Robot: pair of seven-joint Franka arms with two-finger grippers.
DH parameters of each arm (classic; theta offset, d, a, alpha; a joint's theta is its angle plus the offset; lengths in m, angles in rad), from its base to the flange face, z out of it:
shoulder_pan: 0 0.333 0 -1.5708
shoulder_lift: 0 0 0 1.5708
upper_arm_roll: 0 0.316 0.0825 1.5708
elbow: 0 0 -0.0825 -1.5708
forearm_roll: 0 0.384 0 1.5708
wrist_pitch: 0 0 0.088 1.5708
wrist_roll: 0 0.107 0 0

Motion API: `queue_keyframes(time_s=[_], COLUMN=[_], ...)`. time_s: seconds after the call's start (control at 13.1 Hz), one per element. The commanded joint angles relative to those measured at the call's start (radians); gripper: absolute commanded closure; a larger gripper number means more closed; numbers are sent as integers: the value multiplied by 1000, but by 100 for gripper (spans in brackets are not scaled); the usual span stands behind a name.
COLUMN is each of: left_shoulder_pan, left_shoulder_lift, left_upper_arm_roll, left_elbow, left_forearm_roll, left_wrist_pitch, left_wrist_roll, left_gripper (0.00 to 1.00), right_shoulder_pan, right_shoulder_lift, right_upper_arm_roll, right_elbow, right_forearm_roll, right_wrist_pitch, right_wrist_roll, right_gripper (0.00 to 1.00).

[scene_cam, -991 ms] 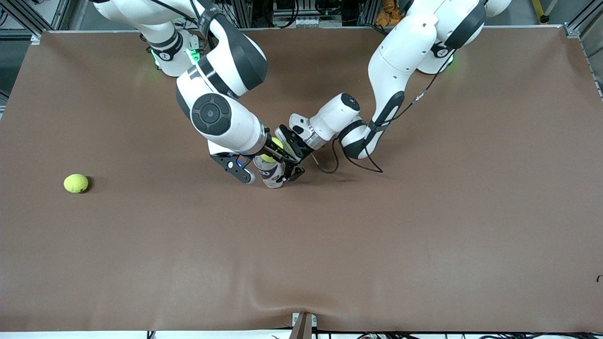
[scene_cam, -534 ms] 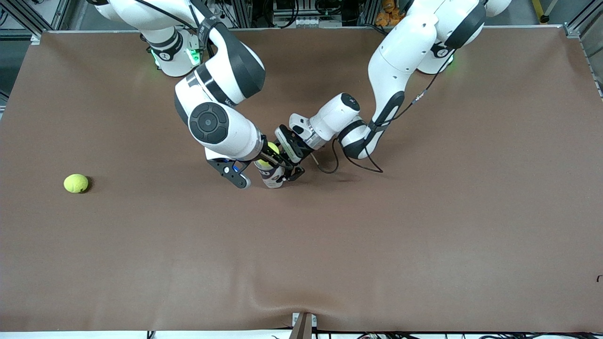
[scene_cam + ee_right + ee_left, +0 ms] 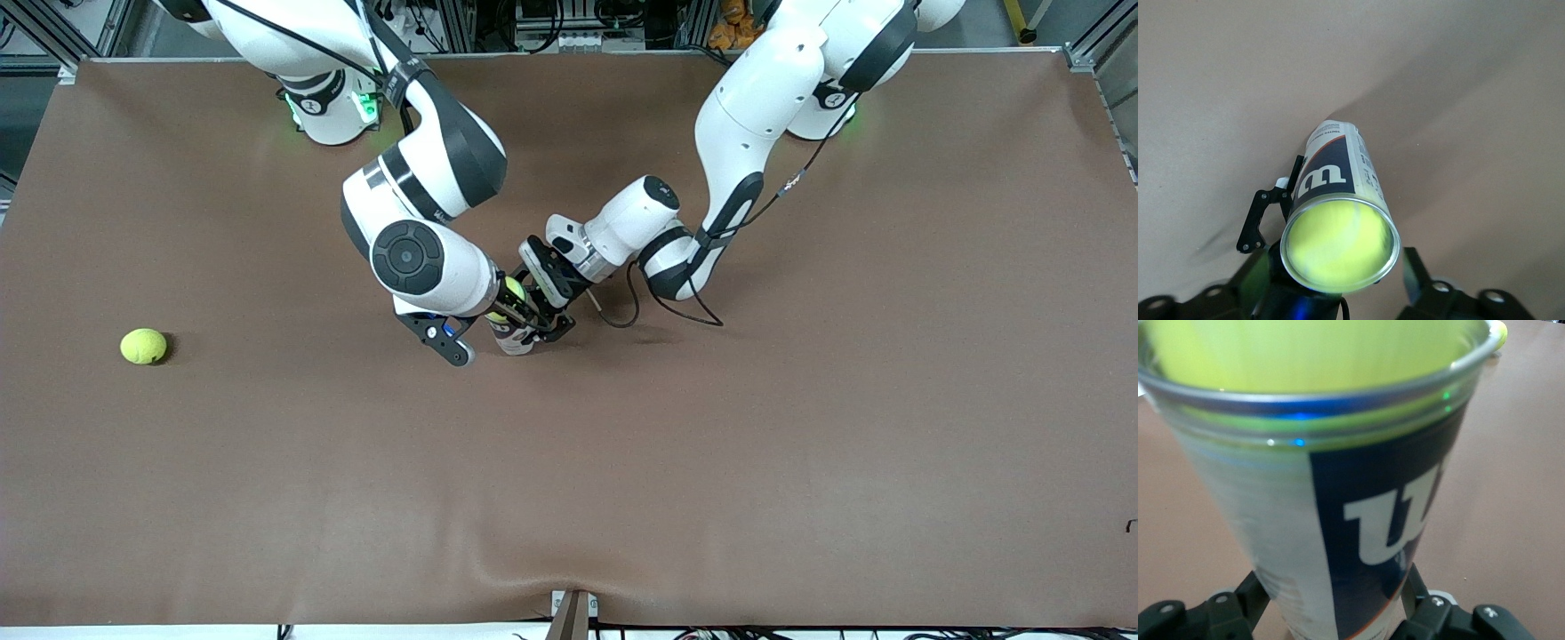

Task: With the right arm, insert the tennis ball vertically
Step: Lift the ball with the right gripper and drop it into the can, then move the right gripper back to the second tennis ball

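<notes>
Tennis ball [image 3: 1338, 248] is sitting right in the mouth of the clear Wilson can [image 3: 510, 336], filling the opening, and from the right wrist view it looks blurry, with no finger touching it. The can stands upright near the middle of the brown bench [image 3: 800, 444], a bit toward the right arm's end of it.

Right tool [image 3: 1338, 293] hangs straight over the can's open top, and its two dark fingers [image 3: 1421, 270] are spread wider than the can's rim, one on each side, so it's parted and not gripping anything. In the front view the right arm comes down from its base at the top and bends over the can, and its big white joint hides most of the can's mouth there.

Left tool [image 3: 540, 322] is the one keeping the can steady. It reaches in low from the left arm's end and has the can's body between its fingers. In the left wrist view the can fills nearly the whole picture, with the black finger tips [image 3: 1418, 587] pressed against its lower part on either side.

A second tennis ball [image 3: 143, 346] lies by itself on the bench, well apart from all this, way out toward the right arm's end.
</notes>
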Motion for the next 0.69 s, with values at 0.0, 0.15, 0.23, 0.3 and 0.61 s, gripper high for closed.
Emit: queue_keyframes(time_s=[0.0, 0.15, 0.23, 0.3, 0.61], left_shoulder_pan=[5, 5, 5, 6, 8], left_shoulder_lift=[-18, -18, -18, -19, -20], left_upper_arm_roll=[-1, -1, -1, -1, -1], left_elbow=[-20, -20, -20, -20, -18], left_forearm_roll=[16, 16, 16, 16, 16], left_wrist_pitch=[5, 5, 5, 5, 5], left_wrist_roll=[-2, 0, -2, -2, -2], left_gripper=[17, 17, 17, 17, 17], right_shoulder_pan=[-5, -29, -68, -109, -348], right_shoulder_lift=[-11, -40, -44, -45, -64], right_upper_arm_roll=[9, 5, 8, 6, 6], right_elbow=[34, 63, 95, 110, 101], right_forearm_roll=[-5, -5, -6, -9, -25], right_wrist_pitch=[-56, -124, -142, -155, -181], right_wrist_roll=[5, -6, -13, -41, -457], right_gripper=[0, 0, 0, 0, 0])
